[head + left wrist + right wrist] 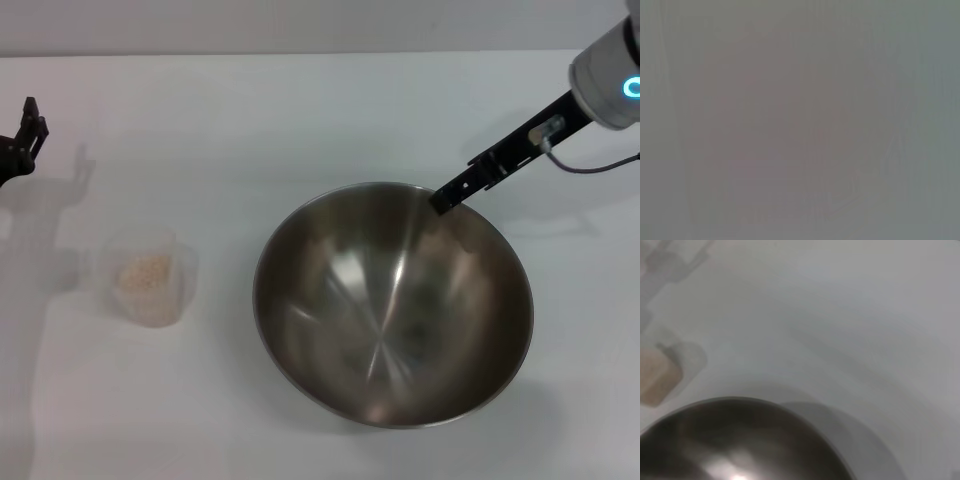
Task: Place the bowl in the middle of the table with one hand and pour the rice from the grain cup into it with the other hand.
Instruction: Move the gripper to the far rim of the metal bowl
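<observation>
While the bowl (392, 305) sits mid-table, the grain cup (148, 277) stands apart.

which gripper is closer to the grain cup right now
Left. The left gripper sits at the table's far left edge, up and left of the grain cup. The right gripper is across the table at the bowl's far rim.

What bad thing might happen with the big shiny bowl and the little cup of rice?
The right gripper holds the bowl only at its far rim, and the bowl looks tilted, so it might slip or rock when let go. The grain cup is small, clear and full of rice; the left gripper, off to the side, could knock it over and spill.
</observation>
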`<action>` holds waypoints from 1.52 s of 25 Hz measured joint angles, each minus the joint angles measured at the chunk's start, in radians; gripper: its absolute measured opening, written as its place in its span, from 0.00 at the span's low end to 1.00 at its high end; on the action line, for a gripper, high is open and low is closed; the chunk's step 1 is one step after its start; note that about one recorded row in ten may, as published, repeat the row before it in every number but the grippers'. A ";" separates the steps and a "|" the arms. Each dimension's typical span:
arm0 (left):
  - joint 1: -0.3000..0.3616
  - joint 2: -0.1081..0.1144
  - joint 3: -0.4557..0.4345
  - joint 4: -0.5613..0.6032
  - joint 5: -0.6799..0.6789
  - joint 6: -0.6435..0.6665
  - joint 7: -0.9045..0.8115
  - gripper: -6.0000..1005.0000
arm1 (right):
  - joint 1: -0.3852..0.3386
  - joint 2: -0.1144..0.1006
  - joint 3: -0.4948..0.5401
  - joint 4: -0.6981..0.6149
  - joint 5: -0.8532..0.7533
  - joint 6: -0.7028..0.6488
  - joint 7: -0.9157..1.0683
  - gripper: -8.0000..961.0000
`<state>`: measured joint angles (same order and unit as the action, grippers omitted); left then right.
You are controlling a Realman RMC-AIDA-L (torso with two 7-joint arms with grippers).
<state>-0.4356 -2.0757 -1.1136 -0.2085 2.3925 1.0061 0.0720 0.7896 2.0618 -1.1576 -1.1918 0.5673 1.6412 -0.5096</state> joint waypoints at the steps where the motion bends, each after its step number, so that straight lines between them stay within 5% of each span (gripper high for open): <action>1: -0.002 0.000 0.000 0.000 0.001 -0.004 0.000 0.79 | 0.002 0.002 -0.002 0.013 0.000 -0.010 -0.006 0.85; 17: -0.007 -0.001 0.000 0.000 0.002 -0.015 0.007 0.79 | 0.017 0.014 -0.142 0.151 0.011 -0.110 -0.049 0.85; 22: -0.005 -0.001 0.000 -0.001 0.002 -0.015 0.007 0.79 | 0.021 0.014 -0.134 0.161 0.031 -0.121 -0.057 0.65; 34: -0.012 0.000 0.000 -0.004 0.005 -0.015 0.008 0.79 | 0.049 0.011 -0.129 0.194 0.029 -0.148 -0.030 0.44; 36: -0.012 0.000 0.000 -0.004 0.005 -0.015 0.008 0.78 | 0.047 0.011 -0.129 0.195 0.029 -0.148 -0.032 0.20; 38: -0.013 0.000 0.000 -0.004 0.005 -0.015 0.008 0.78 | 0.044 0.011 -0.129 0.195 0.029 -0.148 -0.034 0.14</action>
<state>-0.4488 -2.0754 -1.1136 -0.2127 2.3976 0.9909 0.0798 0.8334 2.0724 -1.2871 -0.9970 0.5963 1.4927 -0.5435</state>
